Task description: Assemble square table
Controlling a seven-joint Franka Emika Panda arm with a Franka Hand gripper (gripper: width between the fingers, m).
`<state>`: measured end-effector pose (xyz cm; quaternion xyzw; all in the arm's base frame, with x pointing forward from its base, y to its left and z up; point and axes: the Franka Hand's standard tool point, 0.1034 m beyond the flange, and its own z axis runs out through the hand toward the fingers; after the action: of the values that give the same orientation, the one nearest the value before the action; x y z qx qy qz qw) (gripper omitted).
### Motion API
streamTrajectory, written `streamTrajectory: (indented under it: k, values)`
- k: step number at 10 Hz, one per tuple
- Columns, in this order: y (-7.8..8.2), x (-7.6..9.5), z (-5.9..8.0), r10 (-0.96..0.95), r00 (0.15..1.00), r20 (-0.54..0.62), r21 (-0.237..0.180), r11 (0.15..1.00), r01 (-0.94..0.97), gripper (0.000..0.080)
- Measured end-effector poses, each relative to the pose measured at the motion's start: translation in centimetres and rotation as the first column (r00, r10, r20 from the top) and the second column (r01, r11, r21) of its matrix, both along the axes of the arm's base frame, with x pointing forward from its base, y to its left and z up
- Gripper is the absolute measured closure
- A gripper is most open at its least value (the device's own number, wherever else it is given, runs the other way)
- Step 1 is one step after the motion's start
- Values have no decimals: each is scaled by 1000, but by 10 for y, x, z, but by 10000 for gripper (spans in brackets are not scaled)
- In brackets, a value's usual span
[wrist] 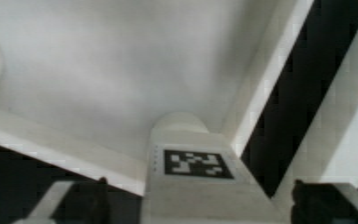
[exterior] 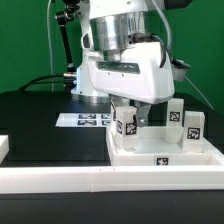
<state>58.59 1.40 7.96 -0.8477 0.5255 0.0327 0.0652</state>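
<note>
The end effector is hanging low over the square top, which is lying flat, rim up, close to the tabletop's edge nearest the exterior camera, toward the exterior view's right corner. In the wrist view its fingers are standing apart on either side of a leg block, with dark gaps showing between the pads and the block, so it seems to be gripping nothing.

That leg block is standing upright at the top's corner on the exterior view's left, its long axis vertical and its tagged face turned to the exterior camera. Whether it is fully seated in its socket cannot be told. Three more leg blocks are standing upright, also tag-forward, along the top's far and right side.

The step in hand looks like seating or releasing this leg. To do it well, the arm should be rising straight along the leg's axis with the fingers kept wide, so neither pad is dragging the block sideways or tilting it; any re-grip should be square on the flat faces.

The marker board is lying further back, well apart.
</note>
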Motion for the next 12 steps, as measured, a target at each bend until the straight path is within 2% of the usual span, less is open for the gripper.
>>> streamTrajectory:
  k: [1,2,5,7,8,10,11,12]
  values:
    - [2,3,2,87,996,14,-2,996,-87,193]
    - [1,3,2,167,986,26,-4,986,-167,164]
    - [1,3,2,370,928,54,-16,929,-369,150]
    - [0,3,2,517,853,68,-34,856,-516,150]
    - [-1,2,1,607,793,51,-65,795,-604,150]
    - [-5,4,1,807,589,40,-115,589,-800,150]
    - [-6,4,1,866,499,34,-125,499,-858,150]
    - [-8,5,2,928,371,30,-137,371,-918,150]
